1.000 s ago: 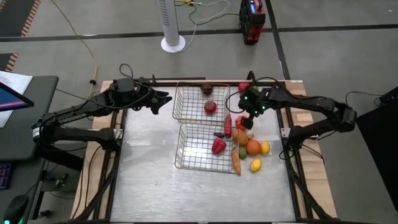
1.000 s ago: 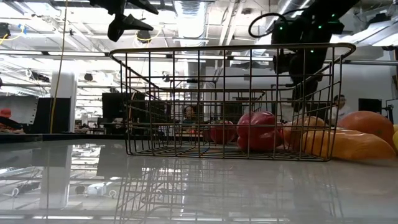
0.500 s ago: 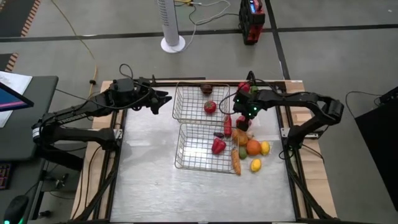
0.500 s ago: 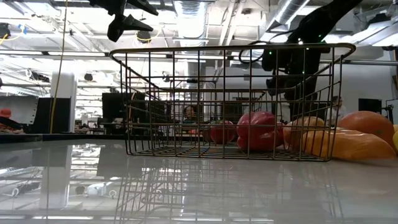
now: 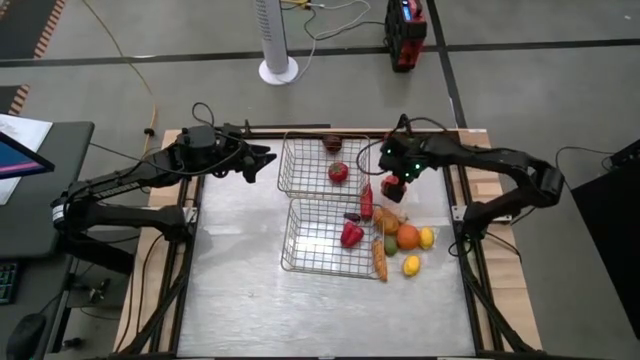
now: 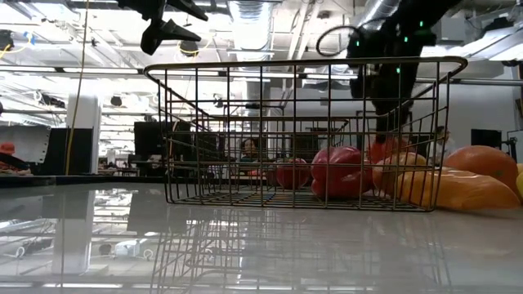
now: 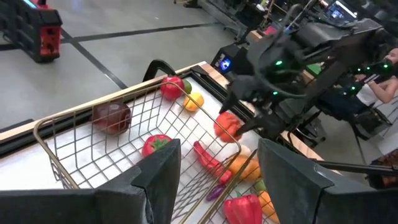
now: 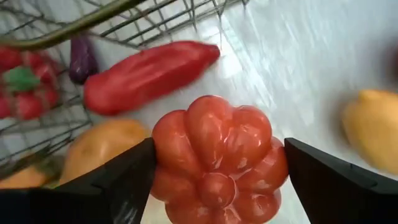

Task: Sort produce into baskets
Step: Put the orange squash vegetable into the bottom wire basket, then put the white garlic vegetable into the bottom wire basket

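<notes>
A white fan [image 5: 277, 38] stands on the grey floor beyond the table [image 5: 240, 300], with a red box [image 5: 405, 33] to its right. A yellow cable [image 5: 120, 50] crosses the floor. A monitor [image 5: 15, 158] sits at the left edge.

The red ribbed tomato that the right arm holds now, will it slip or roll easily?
The tomato looks glossy and rounded, so it may slip a little between the right end effector fingers. Its ribs probably give some grip. It looks hard and probably light. Set down on the smooth table, it would likely roll.
</notes>
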Available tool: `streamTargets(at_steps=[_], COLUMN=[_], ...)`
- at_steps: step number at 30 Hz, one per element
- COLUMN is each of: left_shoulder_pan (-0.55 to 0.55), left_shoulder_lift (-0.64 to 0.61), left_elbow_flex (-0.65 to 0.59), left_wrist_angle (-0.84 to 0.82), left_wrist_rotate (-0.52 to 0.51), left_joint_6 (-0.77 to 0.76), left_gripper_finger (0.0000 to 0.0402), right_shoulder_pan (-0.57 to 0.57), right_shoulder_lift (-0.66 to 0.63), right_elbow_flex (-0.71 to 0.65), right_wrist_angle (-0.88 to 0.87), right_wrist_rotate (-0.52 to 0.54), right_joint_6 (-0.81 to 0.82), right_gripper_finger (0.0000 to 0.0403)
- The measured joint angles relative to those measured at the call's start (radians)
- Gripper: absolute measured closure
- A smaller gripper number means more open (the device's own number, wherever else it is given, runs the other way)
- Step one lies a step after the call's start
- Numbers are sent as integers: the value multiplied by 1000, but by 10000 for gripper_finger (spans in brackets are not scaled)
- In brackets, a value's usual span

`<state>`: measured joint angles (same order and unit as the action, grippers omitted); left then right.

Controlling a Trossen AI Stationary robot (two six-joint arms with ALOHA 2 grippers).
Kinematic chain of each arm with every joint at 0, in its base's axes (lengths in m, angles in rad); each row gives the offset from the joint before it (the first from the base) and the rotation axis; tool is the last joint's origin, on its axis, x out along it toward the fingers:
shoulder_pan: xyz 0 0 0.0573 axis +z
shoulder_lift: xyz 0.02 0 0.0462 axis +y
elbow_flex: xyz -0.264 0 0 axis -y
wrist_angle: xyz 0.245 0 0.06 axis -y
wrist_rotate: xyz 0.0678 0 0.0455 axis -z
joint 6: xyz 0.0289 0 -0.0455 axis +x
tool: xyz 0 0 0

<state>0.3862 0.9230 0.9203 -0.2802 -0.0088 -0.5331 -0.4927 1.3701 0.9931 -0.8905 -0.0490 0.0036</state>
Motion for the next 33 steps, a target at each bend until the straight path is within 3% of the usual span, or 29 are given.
streamTargets(at_steps=[6,11,17,20,26,33], left_shoulder_pan=[0,0,0,0,0,0], left_shoulder_lift=[0,0,0,0,0,0], left_elbow_flex=[0,0,0,0,0,0], left_wrist_angle=[0,1,2,2,2,2], left_wrist_rotate=[-3,-37,-76,-76,-76,-75], left_joint_6=[-9,13,17,16,17,37], left_gripper_finger=[200,200,200,200,200,200], right_shoulder_pan=[71,203,391,454,466,465], right_shoulder_lift=[-55,-75,-74,-60,-22,-32], right_elbow_flex=[160,270,301,301,301,301], right_wrist_angle=[-84,-30,21,20,27,-7], right_wrist_rotate=[-21,-92,-106,-59,-64,-82], right_joint_6=[104,171,238,287,346,371], right_gripper_finger=[43,43,39,37,9,9])
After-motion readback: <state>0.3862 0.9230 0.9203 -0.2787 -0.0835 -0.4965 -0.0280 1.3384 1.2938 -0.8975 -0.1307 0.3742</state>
